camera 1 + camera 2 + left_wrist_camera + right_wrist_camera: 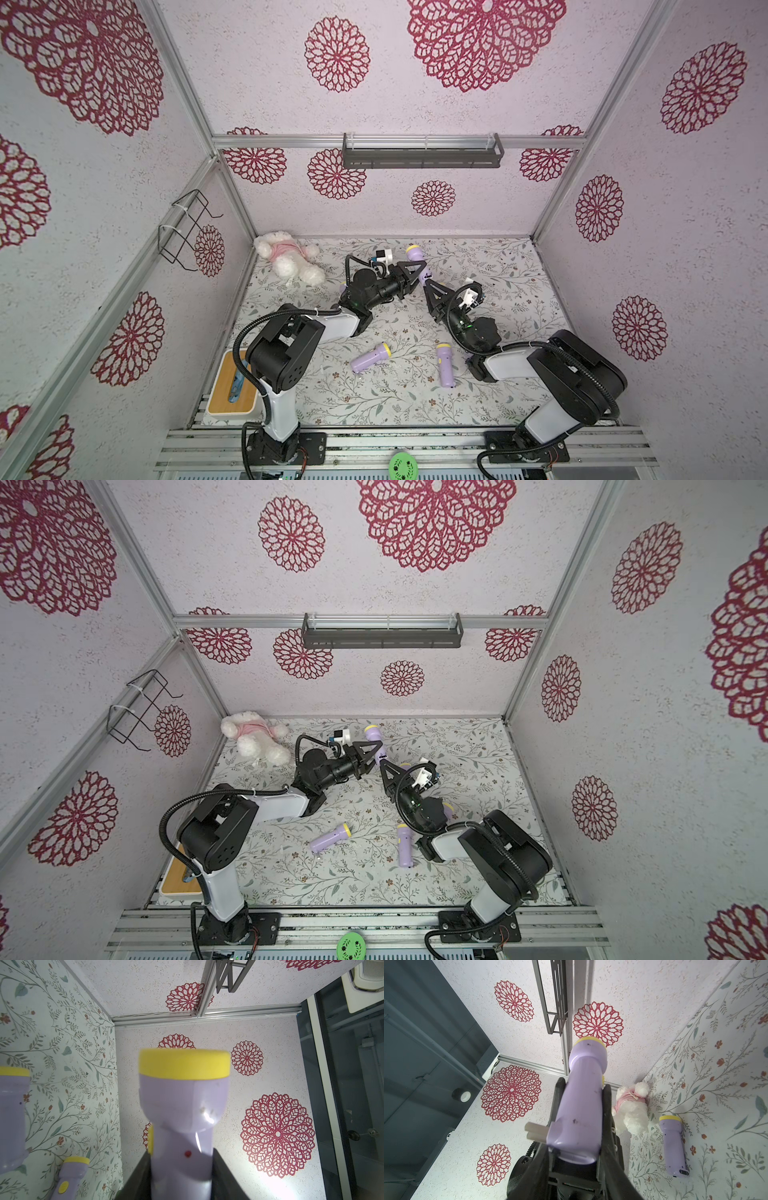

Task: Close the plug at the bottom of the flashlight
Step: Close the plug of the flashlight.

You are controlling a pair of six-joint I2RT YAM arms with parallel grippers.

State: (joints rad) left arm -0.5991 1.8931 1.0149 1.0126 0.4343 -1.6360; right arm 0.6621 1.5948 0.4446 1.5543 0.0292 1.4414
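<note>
You have the flashlight held off the bench, over its back middle. Your left gripper is clamped on its body below the yellow head. Your right gripper is part open at its bottom end, where the plug sticks out sideways. A plush toy lies back-left and two spare flashlights lie between the arms. The bare bench is to the right.

A white plush toy in a pink shirt lies far left on the floral-printed mat. A white box with a wooden lid sits near left. A dark metal shelf hangs on the far wall.
</note>
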